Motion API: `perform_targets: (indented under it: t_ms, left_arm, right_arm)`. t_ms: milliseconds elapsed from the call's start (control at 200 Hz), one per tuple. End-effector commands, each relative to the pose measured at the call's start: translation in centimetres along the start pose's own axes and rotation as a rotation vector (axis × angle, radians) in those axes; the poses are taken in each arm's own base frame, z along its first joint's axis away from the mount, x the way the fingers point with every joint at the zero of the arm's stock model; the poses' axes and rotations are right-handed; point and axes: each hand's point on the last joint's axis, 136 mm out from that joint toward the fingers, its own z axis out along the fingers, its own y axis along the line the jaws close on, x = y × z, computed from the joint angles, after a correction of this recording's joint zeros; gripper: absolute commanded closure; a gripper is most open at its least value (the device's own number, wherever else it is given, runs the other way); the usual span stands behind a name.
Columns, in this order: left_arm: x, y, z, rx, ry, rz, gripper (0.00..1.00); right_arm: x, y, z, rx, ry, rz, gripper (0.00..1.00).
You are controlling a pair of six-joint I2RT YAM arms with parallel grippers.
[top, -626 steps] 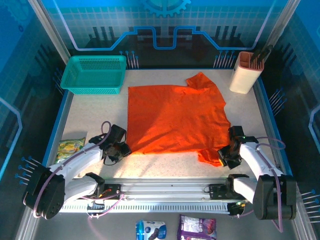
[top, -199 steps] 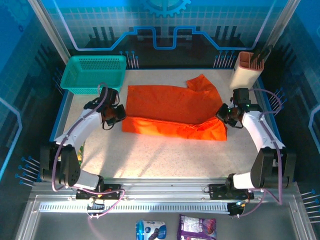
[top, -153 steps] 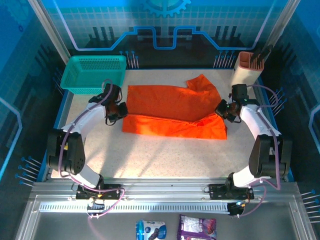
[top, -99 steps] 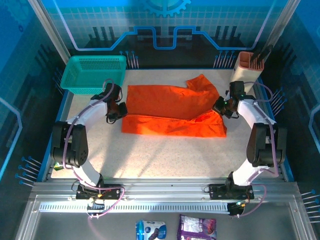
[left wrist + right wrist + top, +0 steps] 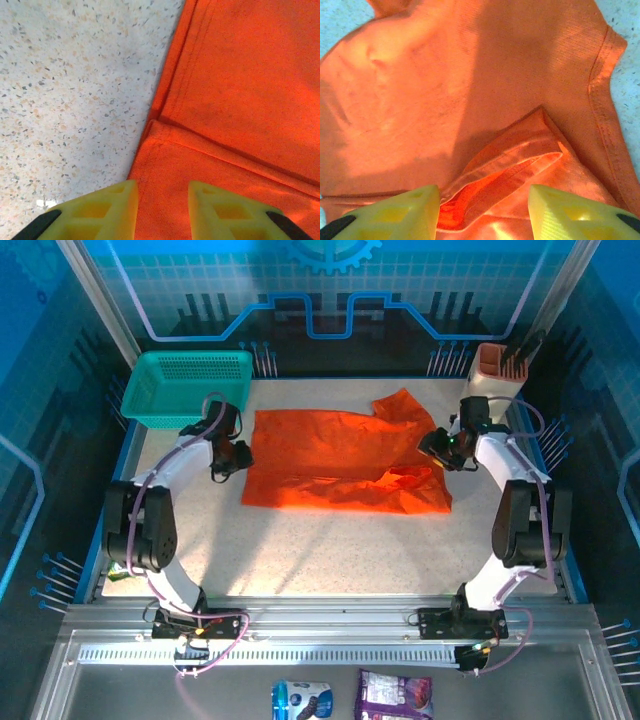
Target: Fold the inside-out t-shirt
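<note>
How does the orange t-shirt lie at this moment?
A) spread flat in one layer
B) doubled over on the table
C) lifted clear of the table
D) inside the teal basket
B: the t-shirt lies on the table with one hemmed layer over another, seen just ahead of the left hand.

1. The table (image 5: 330, 540) has a pale, speckled stone-look top with a blue border (image 5: 120, 475).
2. Behind it, the back wall (image 5: 330, 280) is blue gridded panels with lighter line patterns.
3. Slanted metal posts (image 5: 97, 300) frame the sides.
4. A ribbed metal rail (image 5: 330, 652) lines the near edge.
5. Warm light crosses the tabletop, and the surroundings glow blue.
</note>
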Motion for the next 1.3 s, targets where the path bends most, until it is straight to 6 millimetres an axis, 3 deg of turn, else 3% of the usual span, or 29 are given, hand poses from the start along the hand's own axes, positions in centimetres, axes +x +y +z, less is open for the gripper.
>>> perform_targets:
  t_ms: [0, 195, 320, 380, 540, 645, 765, 886, 1091, 1156, 1296]
  left_arm:
    - [0.3, -1.6, -1.5, 0.069, -0.016, 0.008, 0.71]
    - [4.3, -5.9, 0.9, 0.150, 0.075, 0.066, 0.82]
    - [5.9, -6.9, 3.4, 0.154, 0.127, 0.078, 0.87]
    - [6.2, -6.4, 4.6, 0.130, 0.142, 0.076, 0.88]
    - [6.9, -3.7, 6.4, 0.054, 0.156, 0.063, 0.89]
    - [8.0, -1.4, 6.6, 0.031, 0.171, 0.019, 0.89]
    - [10.1, 0.4, 6.2, 0.015, 0.195, -0.012, 0.89]
    - [12.1, 1.7, 5.4, 0.017, 0.211, -0.046, 0.89]
    - [15.0, 3.6, 2.7, 0.023, 0.209, -0.101, 0.88]
    - [15.2, 3.5, 1.9, 0.043, 0.199, -0.103, 0.88]
    - [14.6, 2.1, 0.2, 0.114, 0.184, -0.094, 0.87]
  right_arm:
    - [1.2, 1.3, -2.6, -0.033, -0.009, -0.072, 0.50]
    - [6.5, 2.3, -1.1, -0.190, 0.133, -0.106, 0.40]
    - [8.7, 2.9, 1.0, -0.312, 0.218, -0.063, 0.32]
    - [9.1, 2.3, 2.2, -0.316, 0.236, -0.049, 0.30]
    - [10.2, -2.1, 4.6, -0.225, 0.247, 0.034, 0.25]
    - [10.8, -5.3, 4.7, -0.146, 0.212, 0.074, 0.09]
    - [12.4, -7.5, 4.5, -0.088, 0.230, 0.107, 0.06]
    - [14.3, -8.4, 3.4, -0.043, 0.249, 0.114, 0.06]
    - [16.2, -7.4, -0.3, -0.021, 0.221, 0.071, 0.09]
    - [16.1, -6.0, -1.3, -0.051, 0.191, 0.040, 0.10]
    - [16.3, -0.8, -1.9, -0.153, 0.187, -0.054, 0.11]
